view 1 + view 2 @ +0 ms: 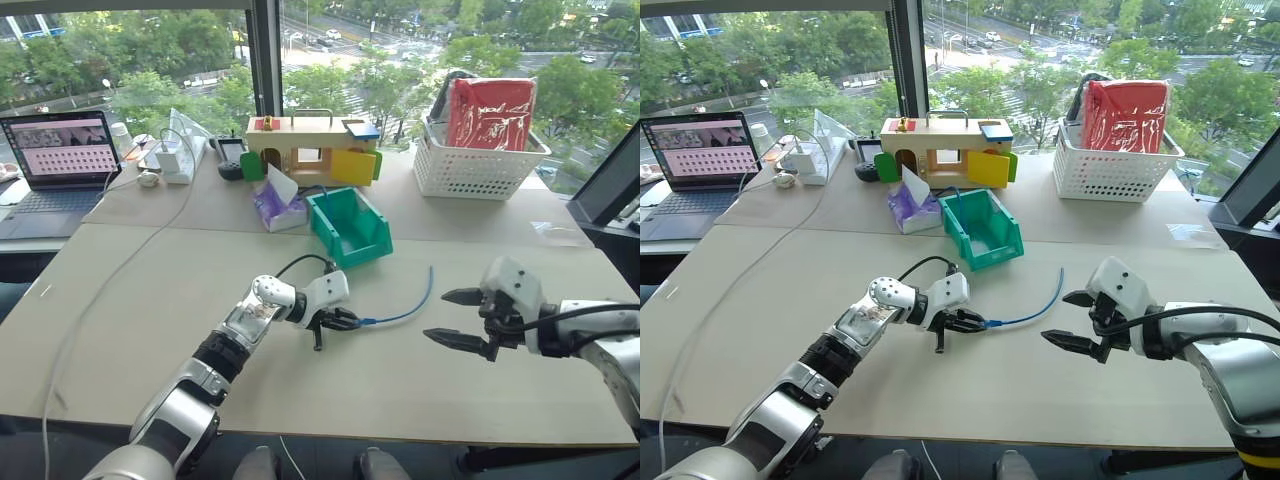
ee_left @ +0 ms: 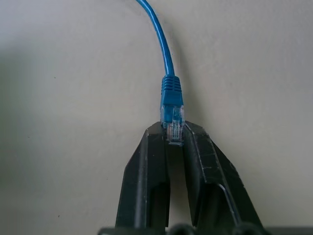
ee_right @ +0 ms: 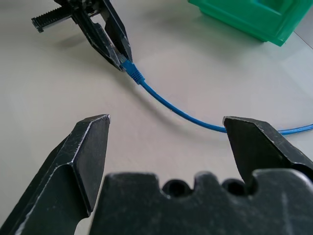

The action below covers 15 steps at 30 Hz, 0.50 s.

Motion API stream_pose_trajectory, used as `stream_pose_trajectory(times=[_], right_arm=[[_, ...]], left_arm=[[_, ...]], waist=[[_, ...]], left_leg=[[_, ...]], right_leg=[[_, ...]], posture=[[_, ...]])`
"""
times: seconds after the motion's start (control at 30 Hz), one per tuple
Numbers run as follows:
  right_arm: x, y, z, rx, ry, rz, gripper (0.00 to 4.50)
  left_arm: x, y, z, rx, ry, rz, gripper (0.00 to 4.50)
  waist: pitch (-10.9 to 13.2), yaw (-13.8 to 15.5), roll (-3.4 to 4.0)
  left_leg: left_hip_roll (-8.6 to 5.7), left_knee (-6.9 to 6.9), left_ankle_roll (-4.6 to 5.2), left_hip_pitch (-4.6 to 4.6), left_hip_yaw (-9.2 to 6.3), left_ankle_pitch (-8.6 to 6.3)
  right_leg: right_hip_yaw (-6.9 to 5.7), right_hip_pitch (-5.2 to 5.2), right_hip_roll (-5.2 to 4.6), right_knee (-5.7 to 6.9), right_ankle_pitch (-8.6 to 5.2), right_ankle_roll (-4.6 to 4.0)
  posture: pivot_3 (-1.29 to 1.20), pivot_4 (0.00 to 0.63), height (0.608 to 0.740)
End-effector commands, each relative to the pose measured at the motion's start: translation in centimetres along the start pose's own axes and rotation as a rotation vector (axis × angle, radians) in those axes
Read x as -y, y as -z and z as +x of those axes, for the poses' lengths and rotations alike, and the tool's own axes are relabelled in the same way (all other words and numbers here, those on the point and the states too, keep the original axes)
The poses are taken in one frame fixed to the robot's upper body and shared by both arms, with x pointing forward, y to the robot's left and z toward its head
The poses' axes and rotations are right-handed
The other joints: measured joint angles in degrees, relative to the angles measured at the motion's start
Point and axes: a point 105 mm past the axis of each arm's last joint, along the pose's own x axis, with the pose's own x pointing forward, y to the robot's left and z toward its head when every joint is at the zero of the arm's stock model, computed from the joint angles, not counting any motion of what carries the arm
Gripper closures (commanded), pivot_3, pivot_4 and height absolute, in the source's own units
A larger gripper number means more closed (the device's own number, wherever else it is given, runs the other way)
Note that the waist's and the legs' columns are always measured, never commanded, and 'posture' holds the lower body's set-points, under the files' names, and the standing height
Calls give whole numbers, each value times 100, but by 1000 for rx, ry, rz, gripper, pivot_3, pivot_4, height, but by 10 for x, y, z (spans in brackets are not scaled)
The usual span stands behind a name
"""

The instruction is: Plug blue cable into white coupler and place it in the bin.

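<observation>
The blue cable (image 1: 408,311) lies curved on the table (image 1: 150,300), its clear plug (image 2: 172,120) pinched between the fingertips of the left gripper (image 1: 345,320), which is closed on it (the rest of the cord trails away from the gripper toward the right one). The right gripper (image 1: 455,317) hovers just past the cable's free end, jaws spread wide, holding nothing. The green bin (image 1: 349,226) stands beyond the left gripper, near it, open side up.
</observation>
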Motion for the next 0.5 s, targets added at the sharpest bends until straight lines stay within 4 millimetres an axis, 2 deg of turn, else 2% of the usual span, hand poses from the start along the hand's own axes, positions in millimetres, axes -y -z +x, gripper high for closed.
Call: stream_pose_trajectory(times=[0.03,0.1,0.17,0.27,0.37,0.5], right_arm=[[-18,-6,-5,143,-3,218,183],[-31,-14,-1,362,-3,455,183],[-36,-18,0,487,14,612,183],[-50,-11,8,524,52,796,183],[-46,3,17,570,188,1022,183],[-44,7,22,617,287,1184,183]], left_arm=[[-2,-16,4,101,-30,-47,4490],[2,-42,5,238,-32,-108,4490],[10,-57,5,312,-4,-152,4490],[22,-63,4,336,18,-175,4490],[31,-62,2,327,43,-193,4490],[33,-60,0,310,29,-198,4490]], waist=[[-1,8,-2],[-1,2,-2],[-1,-6,5],[-3,-30,16],[-8,-116,22],[-12,-175,31]], left_leg=[[-1,-1,0,-4,-1,0],[-1,1,0,-13,-10,0],[-2,-2,0,-26,-26,0],[-9,-1,1,-39,-30,0],[-8,-2,1,-33,-38,1],[-12,-2,10,-29,-62,7]], right_leg=[[0,0,-1,-5,1,-1],[0,-1,3,-8,1,-1],[-5,-8,6,-6,1,-1],[-7,-20,-1,-1,1,-1],[-8,-14,5,-1,0,-2],[-7,-13,15,4,-5,-1]], posture=[[0,150,719],[0,150,719],[0,150,719],[0,150,719],[0,150,719],[0,150,719]])
